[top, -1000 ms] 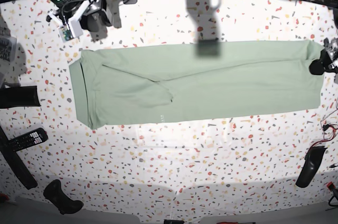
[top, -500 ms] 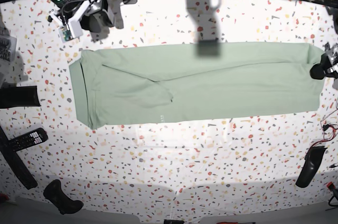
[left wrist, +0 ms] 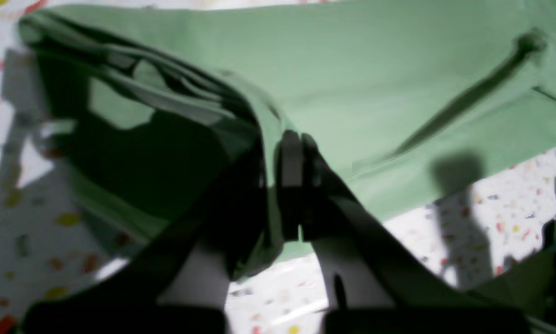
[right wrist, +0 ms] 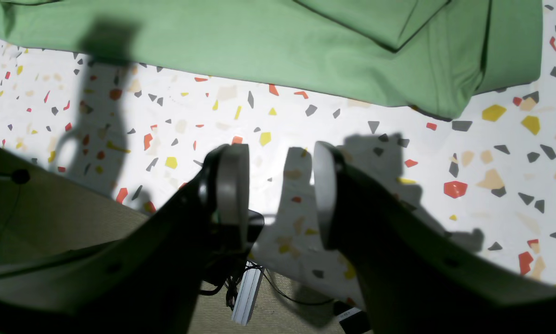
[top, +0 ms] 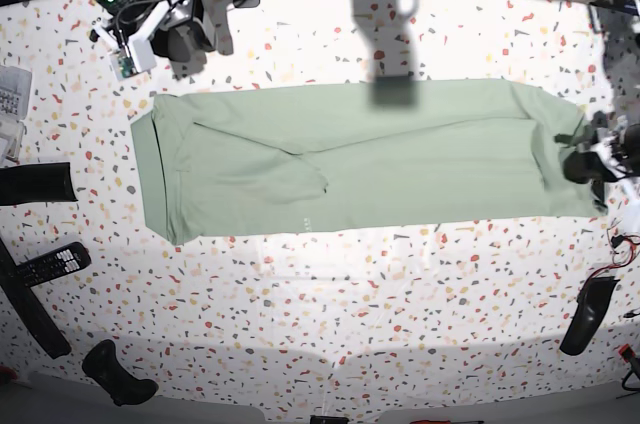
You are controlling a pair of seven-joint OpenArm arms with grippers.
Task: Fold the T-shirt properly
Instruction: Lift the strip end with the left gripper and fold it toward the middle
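The T-shirt, a large pale sage-green short-sleeved cloth shirt already folded into a long band, lies across the middle of the white speckled terrazzo tabletop. Compared with a moment ago, its end on the base view's right has been lifted and drawn inward, so the cloth there now bunches up and the band looks shorter. The left claw is clamped shut on that edge, with layered green fabric draping around its dark fingers. This suggests the lengthwise fold has begun, carrying this end toward the sleeve end. The right claw hangs partly open and empty above bare tabletop, just beside the shirt's near edge at the opposite end, holding nothing. A risk, as a judgement, is the layers slipping apart while carried
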